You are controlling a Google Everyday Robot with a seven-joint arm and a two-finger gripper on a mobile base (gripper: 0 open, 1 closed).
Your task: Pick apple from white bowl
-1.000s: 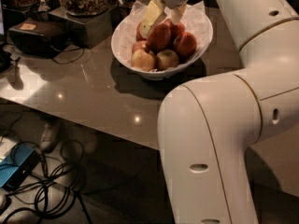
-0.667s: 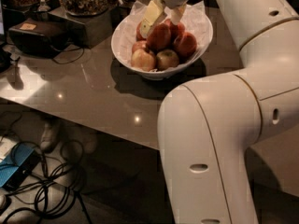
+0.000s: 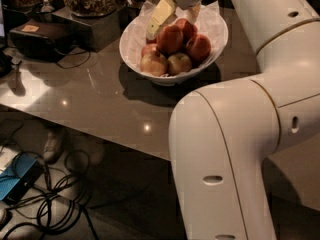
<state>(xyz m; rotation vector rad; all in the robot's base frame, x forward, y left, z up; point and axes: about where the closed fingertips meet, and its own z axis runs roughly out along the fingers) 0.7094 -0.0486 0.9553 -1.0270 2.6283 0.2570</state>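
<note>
My end effector hangs over the white bowl on the bench, fingers spread wide and clasping nothing. The apple lies inside the bowl, just under them.

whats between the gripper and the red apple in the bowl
Nothing lies between them in the camera view: the gripper hangs directly above the apple, the top one of the pile in the white bowl, close over it.
</note>
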